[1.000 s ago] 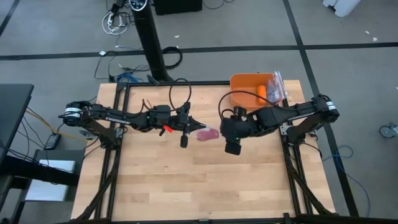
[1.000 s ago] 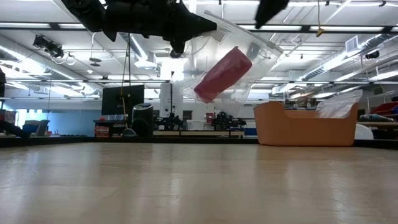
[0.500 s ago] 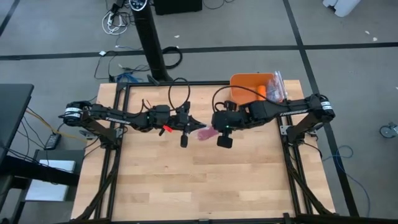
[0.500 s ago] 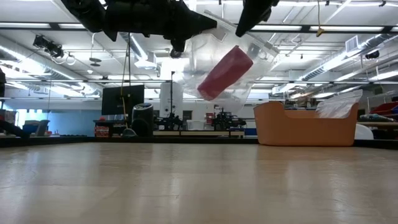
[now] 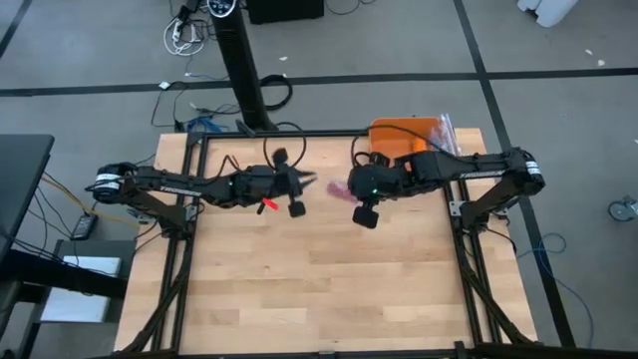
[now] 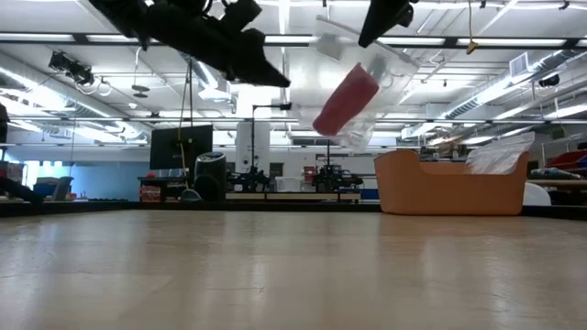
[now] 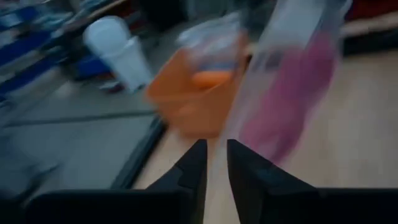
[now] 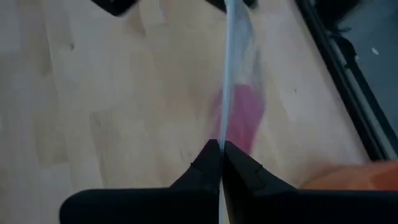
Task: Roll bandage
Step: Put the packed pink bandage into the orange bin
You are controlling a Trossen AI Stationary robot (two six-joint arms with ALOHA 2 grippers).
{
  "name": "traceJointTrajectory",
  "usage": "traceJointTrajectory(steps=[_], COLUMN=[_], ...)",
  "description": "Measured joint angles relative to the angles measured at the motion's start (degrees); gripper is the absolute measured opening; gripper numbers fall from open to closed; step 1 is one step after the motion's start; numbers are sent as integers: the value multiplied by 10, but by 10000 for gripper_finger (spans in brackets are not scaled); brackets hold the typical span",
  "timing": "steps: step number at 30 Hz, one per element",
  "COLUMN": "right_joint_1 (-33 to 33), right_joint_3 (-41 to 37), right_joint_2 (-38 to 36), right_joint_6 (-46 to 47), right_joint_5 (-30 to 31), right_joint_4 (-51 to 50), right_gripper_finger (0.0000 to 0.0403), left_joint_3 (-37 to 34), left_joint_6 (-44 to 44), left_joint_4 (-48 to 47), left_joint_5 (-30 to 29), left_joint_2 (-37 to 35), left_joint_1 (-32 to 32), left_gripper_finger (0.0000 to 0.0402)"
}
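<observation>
The right hand point(image 8: 219, 149) has its two dark fingers pressed together on the thin edge of a clear plastic bag point(image 6: 362, 69), and the bag hangs from that pinch high above the wooden surface point(image 5: 329, 279). Inside the bag sits the bandage point(image 6: 346, 99), a stubby magenta-pink cylinder, tilted on a slant with its upper end nearest the right hand and its lower end sagging into the bag's bottom. Through the crinkly film it reads as a solid, rolled lump, soft-edged, pink all the way along; from the right wrist it shows as a blurred pink patch just beyond the fingertips, behind the sheet of plastic. From above, the pink point(image 5: 339, 189) peeks out right beside the right hand, in the gap between the two arms. The left hand point(image 7: 211, 163) hovers just short of the bag, level with it and clear of the surface; its fingers stand a narrow slit apart with nothing between them, the bag and its pink load hanging just ahead of their tips. Behind the right arm, at the surface's far edge, an orange bin point(image 6: 449, 183) holds a small orange roll point(image 7: 210, 78) and more crumpled plastic.
</observation>
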Motion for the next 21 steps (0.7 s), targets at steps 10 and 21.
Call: traceJointTrajectory(steps=[10, 21], right_joint_1=[-137, -330], right_joint_3=[0, 46], right_joint_2=[-63, -132], right_joint_6=[51, 101], right_joint_5=[35, -40], right_joint_4=[-54, -192], right_gripper_finger=[1, 0], left_joint_3=[-55, -151], left_joint_6=[17, -58], left_joint_4=[-9, 108], left_joint_5=[-17, 41], left_joint_2=[-69, -84], left_joint_1=[8, 27], left_gripper_finger=[103, 104])
